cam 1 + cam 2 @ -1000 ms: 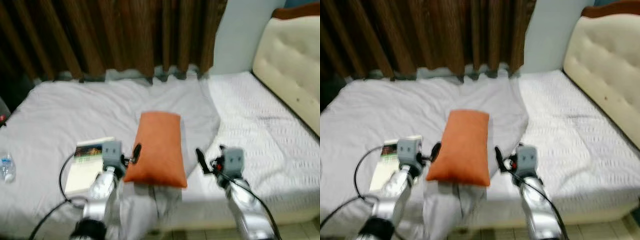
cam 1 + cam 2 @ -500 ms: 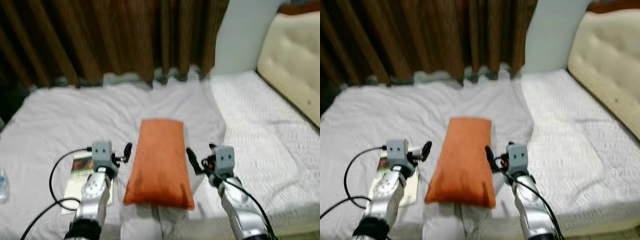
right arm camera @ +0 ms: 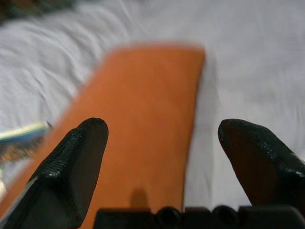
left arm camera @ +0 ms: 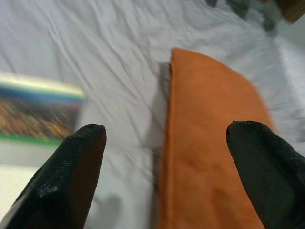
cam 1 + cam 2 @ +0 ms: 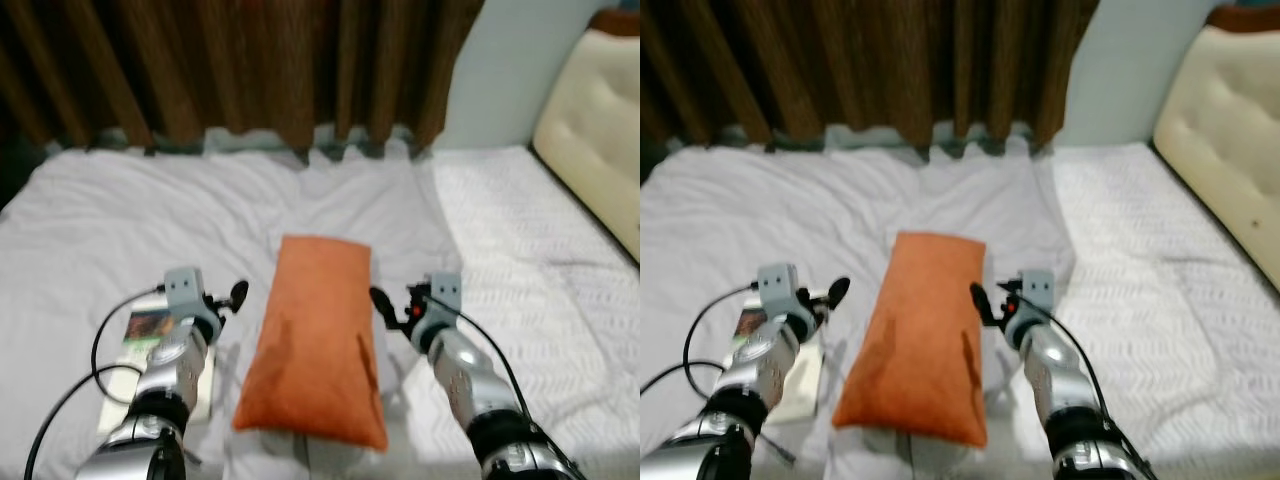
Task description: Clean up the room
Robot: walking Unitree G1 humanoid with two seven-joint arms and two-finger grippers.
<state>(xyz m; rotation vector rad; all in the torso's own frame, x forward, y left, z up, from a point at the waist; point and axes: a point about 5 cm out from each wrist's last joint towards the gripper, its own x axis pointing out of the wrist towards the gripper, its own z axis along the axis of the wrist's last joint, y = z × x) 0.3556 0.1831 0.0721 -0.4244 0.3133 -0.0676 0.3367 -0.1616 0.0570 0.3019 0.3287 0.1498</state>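
Both grippers had moved forward alongside the orange pillow (image 5: 318, 335) since a second before, when the left one touched its near corner; the view itself had also shifted, so the bed looked closer. That pillow lay lengthwise on the bed (image 5: 120, 220), on the rumpled white sheet, its far short end toward the brown curtains (image 5: 240, 70) and its near end toward the robot.

Just beside the pillow's left long edge hovered the left gripper (image 5: 234, 296), its fingers (image 4: 71, 176) spread wide with nothing between them. Beside the pillow's right long edge, close to it, hovered the right gripper (image 5: 384, 304), its fingers (image 3: 71, 162) likewise spread wide and empty, the pillow's edge lying in the gap as the wrist camera saw it.

On the pillow's left, beyond the left gripper and under that arm, lay a book (image 5: 150, 340) with a dark pictured cover, flat on the sheet. To the pillow's right the bedding changed to a ribbed white cover (image 5: 530, 260), and past that, well apart from the pillow, stood a cream tufted headboard (image 5: 595, 110).
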